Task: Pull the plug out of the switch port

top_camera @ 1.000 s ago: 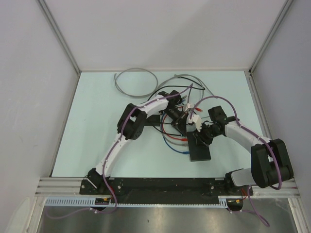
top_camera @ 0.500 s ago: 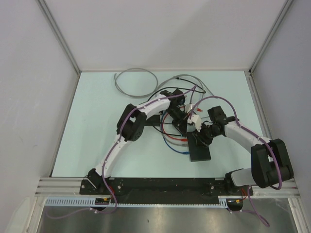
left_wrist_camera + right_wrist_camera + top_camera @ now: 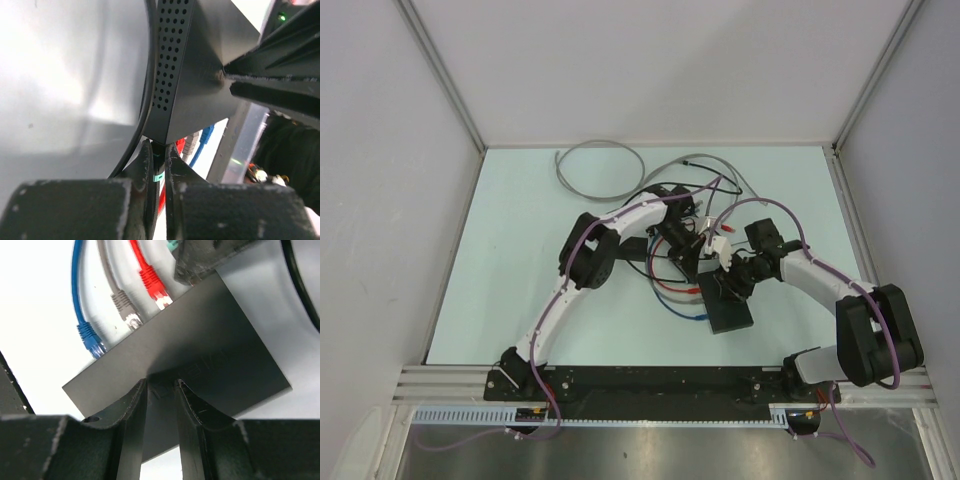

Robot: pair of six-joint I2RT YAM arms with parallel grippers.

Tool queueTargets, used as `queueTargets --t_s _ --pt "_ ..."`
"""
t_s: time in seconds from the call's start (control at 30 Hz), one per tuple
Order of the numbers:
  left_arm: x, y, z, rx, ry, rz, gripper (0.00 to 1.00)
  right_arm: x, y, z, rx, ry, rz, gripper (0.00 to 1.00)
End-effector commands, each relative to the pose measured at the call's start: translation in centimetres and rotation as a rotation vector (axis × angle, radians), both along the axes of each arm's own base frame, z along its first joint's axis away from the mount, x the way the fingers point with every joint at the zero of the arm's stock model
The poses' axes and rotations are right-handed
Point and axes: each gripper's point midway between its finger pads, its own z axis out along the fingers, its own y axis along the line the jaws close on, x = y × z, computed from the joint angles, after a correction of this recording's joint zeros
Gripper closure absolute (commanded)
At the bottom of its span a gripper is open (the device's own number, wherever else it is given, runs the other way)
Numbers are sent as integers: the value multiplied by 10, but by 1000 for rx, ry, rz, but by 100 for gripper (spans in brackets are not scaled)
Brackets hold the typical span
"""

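The switch (image 3: pixel 730 308) is a flat matte-black box between the two arms, with its ports on the left edge. In the left wrist view my left gripper (image 3: pixel 159 155) is shut on a black plug (image 3: pixel 158 149) with a teal tag, right at the corner of the switch (image 3: pixel 200 65). Red (image 3: pixel 156 290), grey (image 3: pixel 127 312) and blue (image 3: pixel 91 337) plugs sit in that edge. My right gripper (image 3: pixel 161 385) is almost closed, leaving a narrow slit. Its tips press on the switch's top face (image 3: pixel 215 340). In the top view the left gripper (image 3: pixel 692 255) and right gripper (image 3: pixel 728 278) meet at the port edge.
A grey cable loop (image 3: pixel 595 170) lies at the far left of the mat. Black, red and blue cords (image 3: pixel 665 285) tangle left of the switch. A small white part (image 3: pixel 715 238) sits on each gripper. Walls enclose the mat on three sides.
The switch has turned slightly and the left gripper has shifted slightly left. The left gripper stays clamped on the plug and the right stays on the switch top.
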Motion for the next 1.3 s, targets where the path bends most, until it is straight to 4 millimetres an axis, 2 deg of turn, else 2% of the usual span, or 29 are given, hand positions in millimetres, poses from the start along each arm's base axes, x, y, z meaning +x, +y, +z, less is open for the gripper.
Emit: queueTargets --t_s 0.0,0.03,0.13,0.2,0.23,0.3,0.33,0.4,0.47,0.5,0.57,0.6,0.63,0.67,0.77,0.8,0.87,0.9,0.97,1.0,1.1,1.2,1.27 --pt "-7 109 -99 475 -8 -135 100 -28 -39 -32 -194 116 -45 66" --pt "4 104 -96 488 -51 -145 100 -28 -39 -33 -195 119 -45 66" --pt "17 92 -87 479 -142 -164 100 -27 -39 -34 -197 123 -48 65" --pt "9 95 -88 471 -125 -180 100 -27 -38 -35 -198 126 -46 65" --pt "-7 107 -92 495 -72 -197 100 -28 -38 -35 -199 129 -44 65" --pt "-20 117 -96 497 -27 -196 100 -28 -38 -35 -197 129 -44 66" --pt "-36 128 -101 525 20 -203 100 -28 -38 -35 -198 128 -43 65" --pt "-34 130 -99 528 28 -163 100 -28 -38 -35 -198 130 -44 65" --pt "-27 129 -105 559 13 -157 100 -29 -38 -37 -202 134 -39 66" --pt "-15 121 -96 557 -18 -167 100 -29 -38 -37 -202 136 -39 65" --pt "1 113 -97 582 -108 -171 100 -29 -37 -37 -201 138 -32 65" --pt "18 104 -95 571 -179 -168 100 -30 -36 -37 -200 141 -29 65" --pt "27 103 -95 589 -227 -176 100 -30 -36 -37 -200 138 -26 66" --pt "27 100 -96 588 -239 -194 100 -28 -36 -35 -200 127 -27 66" --pt "20 103 -102 618 -238 -225 100 -15 -32 -19 -181 88 -56 65" --pt "15 107 -104 629 -216 -231 100 1 -25 -2 -147 44 -73 64" --pt "15 107 -103 627 -210 -215 100 7 -8 17 -57 61 -109 61" --pt "15 109 -105 634 -208 -214 100 17 1 28 -17 47 -112 58" --pt "17 110 -104 651 -227 -213 100 19 16 35 38 75 -124 57" --pt "15 110 -103 652 -224 -214 100 21 24 35 47 61 -106 57" --pt "9 111 -98 634 -181 -202 100 17 32 17 6 83 -58 57" --pt "-3 107 -94 554 -72 -165 100 23 30 -4 -34 125 -115 60" --pt "-3 109 -98 545 -48 -144 100 25 28 -15 -56 163 -165 61"
